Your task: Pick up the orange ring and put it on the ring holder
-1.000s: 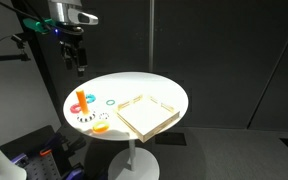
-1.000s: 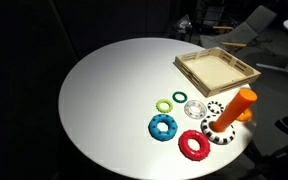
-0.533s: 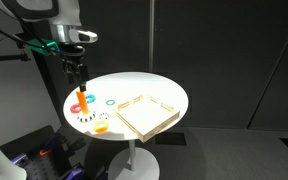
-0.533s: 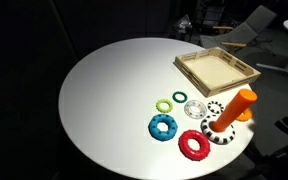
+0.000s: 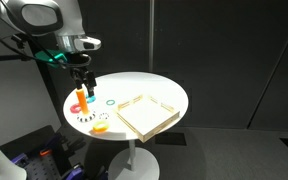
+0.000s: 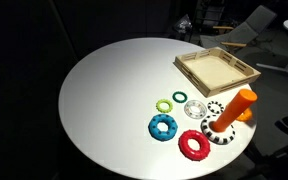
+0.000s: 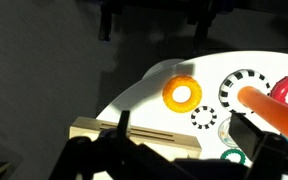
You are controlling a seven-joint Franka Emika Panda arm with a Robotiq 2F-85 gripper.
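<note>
The orange ring [image 7: 182,94] lies flat on the white table, near its edge; it also shows in an exterior view [image 5: 101,127]. The ring holder is an upright orange peg [image 5: 80,99] on a black-and-white round base [image 6: 222,131]; in the wrist view the peg [image 7: 272,108] slants in at the right. My gripper [image 5: 83,82] hangs higher than the peg and off to one side of it. In the wrist view the gripper [image 7: 184,127] is open and empty, with the orange ring ahead of its fingers. The gripper is out of view in the exterior view that looks down on the table.
A shallow wooden tray [image 6: 217,72] stands on the round white table [image 6: 114,100], also seen in an exterior view [image 5: 144,113]. A green ring [image 6: 164,104], a blue ring [image 6: 163,127], a red ring [image 6: 195,145] and a clear ring [image 6: 195,109] lie beside the peg.
The arm has moved almost straight down. The rings, peg and tray have not moved.
</note>
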